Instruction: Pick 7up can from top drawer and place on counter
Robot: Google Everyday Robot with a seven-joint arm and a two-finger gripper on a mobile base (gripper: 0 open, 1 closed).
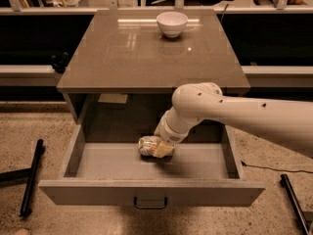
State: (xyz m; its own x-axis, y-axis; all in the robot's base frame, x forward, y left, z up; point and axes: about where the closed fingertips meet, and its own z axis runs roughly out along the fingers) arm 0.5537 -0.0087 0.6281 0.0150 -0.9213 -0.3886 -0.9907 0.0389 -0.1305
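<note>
- So, the top drawer (146, 193) is pulled all the way out, its small dark handle (150, 203) in the middle of the front panel.
- The 7up can (147, 146) is lying on its side on the drawer floor, roughly mid-width and toward the back of the drawer.
- The gripper (164, 150) is down inside the drawer, right up against the can's right end. Honestly can't tell if it has a hold on the can or is just touching it.
- The white arm (244, 119) reaches into the drawer from the right, its elbow over the drawer's back edge.
- The counter (146, 58) sits above and behind the drawer, shiny, with a white bowl (171, 23) at its far edge.
- A black pole (32, 177) lies on the floor left of the drawer.
</note>
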